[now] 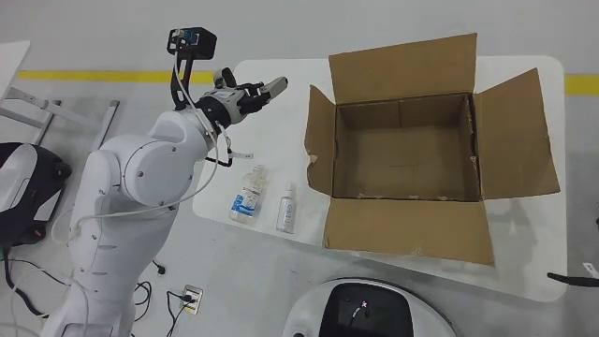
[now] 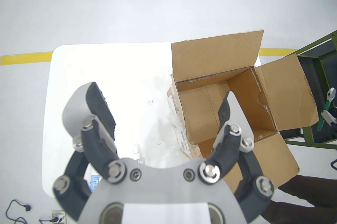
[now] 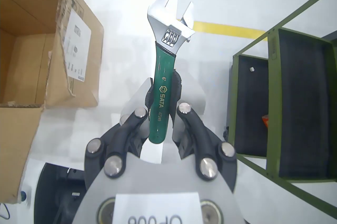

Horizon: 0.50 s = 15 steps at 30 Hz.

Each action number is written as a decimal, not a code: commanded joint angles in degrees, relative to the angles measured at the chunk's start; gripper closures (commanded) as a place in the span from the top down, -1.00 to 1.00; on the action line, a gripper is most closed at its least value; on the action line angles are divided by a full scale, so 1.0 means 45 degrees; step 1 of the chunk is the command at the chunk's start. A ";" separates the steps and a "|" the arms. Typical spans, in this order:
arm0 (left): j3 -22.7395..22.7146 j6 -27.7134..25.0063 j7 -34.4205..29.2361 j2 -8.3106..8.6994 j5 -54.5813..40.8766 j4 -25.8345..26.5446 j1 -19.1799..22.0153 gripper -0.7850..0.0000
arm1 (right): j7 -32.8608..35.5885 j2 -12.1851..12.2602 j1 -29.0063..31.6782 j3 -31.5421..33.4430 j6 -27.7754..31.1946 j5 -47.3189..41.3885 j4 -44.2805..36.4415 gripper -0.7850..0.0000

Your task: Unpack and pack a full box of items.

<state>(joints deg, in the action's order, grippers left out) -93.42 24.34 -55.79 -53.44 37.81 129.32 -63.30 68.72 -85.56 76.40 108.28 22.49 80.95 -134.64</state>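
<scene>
Clamps adj. wrench [image 3: 168,33] mid-handle in right gripper [image 3: 163,93], pads shut on smooth green grip w/ chromed head clear ahead, prob. for balanced carry. Holds left gripper [image 1: 270,87] spread wide, empty, at 10 o'clock of corrugated cardboard box [image 1: 402,65], prob. ready for next pick. Shows box on white table [image 1: 271,140], flaps splayed, inside bare, w/ two clear plastic bottles [image 1: 248,195] lying at its 8 o'clock.
</scene>
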 commanded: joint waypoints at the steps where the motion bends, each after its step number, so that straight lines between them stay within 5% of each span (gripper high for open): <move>1: 0.0000 0.0000 0.0000 0.0000 0.0000 0.0000 0.0000 1.00 | 0.0034 0.0037 0.0443 -0.0045 -0.0009 0.0101 0.0000 -1.00; 15: 0.0000 0.0000 0.0000 0.0000 0.0000 0.0000 0.0000 1.00 | -0.0093 0.0160 0.3558 -0.1330 -0.0912 0.1464 0.0060 -1.00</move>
<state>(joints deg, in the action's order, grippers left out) -93.42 24.34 -55.79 -53.44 37.81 129.32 -63.30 68.55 -84.85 91.51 102.75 18.90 87.41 -134.61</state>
